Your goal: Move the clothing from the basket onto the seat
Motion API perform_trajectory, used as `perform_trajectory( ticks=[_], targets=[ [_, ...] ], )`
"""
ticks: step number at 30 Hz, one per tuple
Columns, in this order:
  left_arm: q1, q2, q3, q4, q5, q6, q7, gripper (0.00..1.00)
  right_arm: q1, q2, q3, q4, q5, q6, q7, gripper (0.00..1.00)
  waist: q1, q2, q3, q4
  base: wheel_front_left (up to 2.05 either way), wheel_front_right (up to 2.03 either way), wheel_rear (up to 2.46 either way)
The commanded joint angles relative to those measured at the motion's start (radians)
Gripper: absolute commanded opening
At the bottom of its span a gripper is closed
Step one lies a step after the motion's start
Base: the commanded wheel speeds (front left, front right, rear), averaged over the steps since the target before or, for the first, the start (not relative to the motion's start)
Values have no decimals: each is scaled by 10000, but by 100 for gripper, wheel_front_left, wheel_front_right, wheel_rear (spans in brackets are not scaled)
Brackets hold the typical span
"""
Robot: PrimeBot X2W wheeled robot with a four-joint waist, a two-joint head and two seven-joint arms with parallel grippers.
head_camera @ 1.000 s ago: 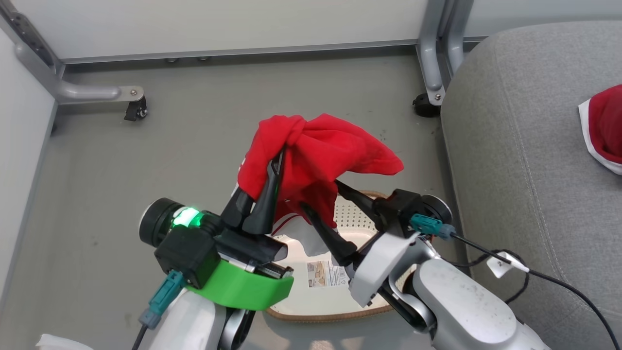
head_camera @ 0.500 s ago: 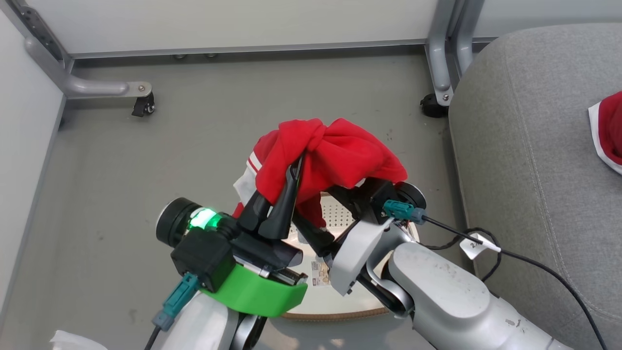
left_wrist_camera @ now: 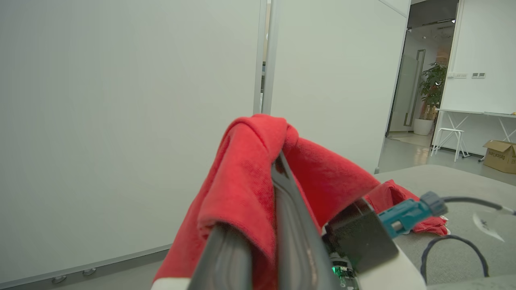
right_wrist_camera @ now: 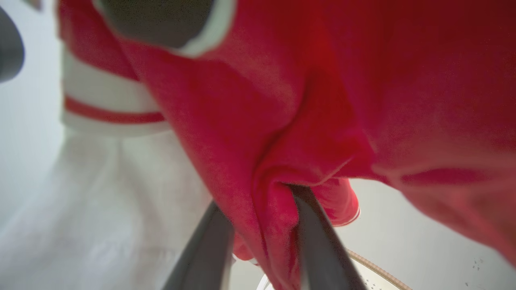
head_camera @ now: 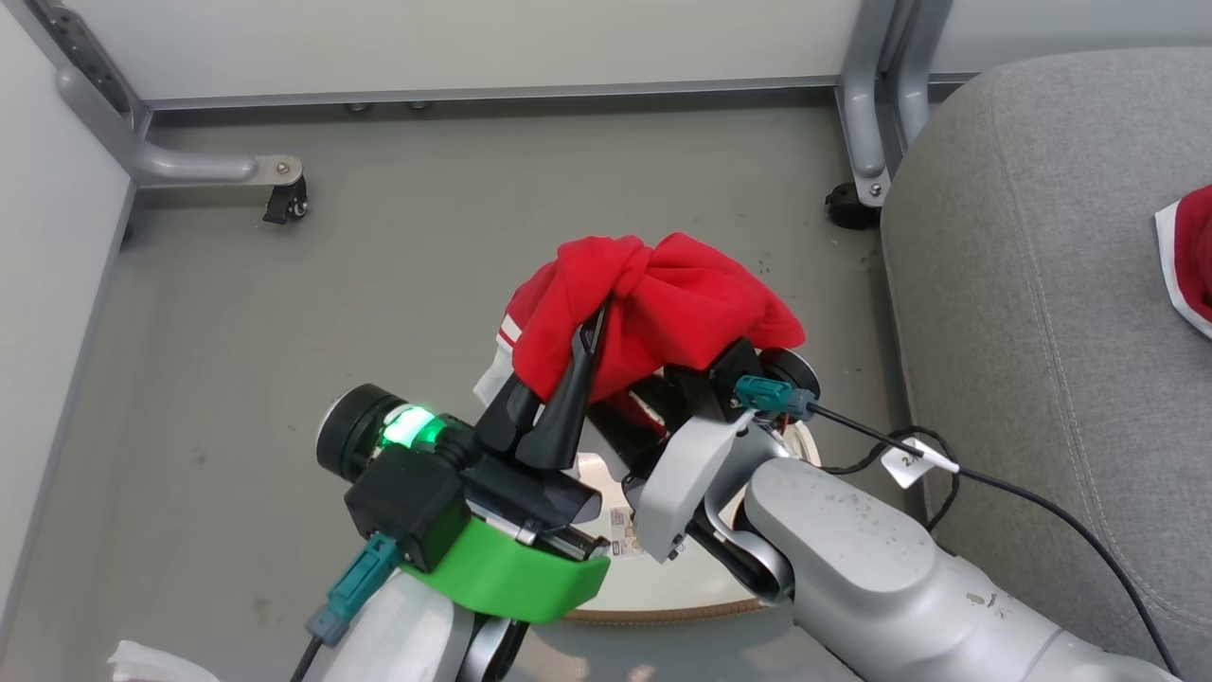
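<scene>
One red garment (head_camera: pixel 663 303) is held bunched in the air above the basket (head_camera: pixel 663 612), clear of its rim and well short of the seat (head_camera: pixel 1023 284). It is pinched near its top by the left claw (head_camera: pixel 595 327), which is clenched on the cloth. A lower fold is lodged between the fingers of the right claw (right_wrist_camera: pixel 262 201) and touches both, but whether it is truly gripped there cannot be told. What is visible of the basket floor, with its paper label (head_camera: pixel 620 523), is bare, though much of it is covered from view. A second garment (head_camera: pixel 1195 254) is already laid on the seat, at the far right. The task is judged well advanced: one piece is delivered, while the other is lifted out and has yet to be carried across and let go on the seat.
</scene>
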Motion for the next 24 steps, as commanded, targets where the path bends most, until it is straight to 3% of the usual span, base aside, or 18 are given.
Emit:
perform_trajectory(
  ticks=[1, 16, 18, 19, 24],
  targets=[
    [-153, -1, 49, -6, -109, -57, -2, 0, -149, -9, 57, 82, 82, -3, -54, 0, 0, -1, -1, -10, 0, 0, 0],
    [-140, -7, 180, 190, 63, -33, -2, 0, -373, -124, 317, 233, 379, -3, -221, 0, 0, -1, -22, -66, 0, 0, 0],
    [-139, -7, 221, 212, 117, 57, -2, 50, -388, -157, 279, 208, 373, -3, -230, 0, 0, -1, -23, -60, 0, 0, 0],
    [-149, -8, 240, 192, 163, 100, -2, 100, -395, -166, 251, 188, 360, -3, -232, 0, 0, -1, -23, -55, 0, 0, 0],
    [-102, 127, 332, 332, 360, 177, -1, 100, -305, -202, -75, -15, 161, -3, -215, 0, 0, -1, -55, -24, 0, 0, 0]
  ],
)
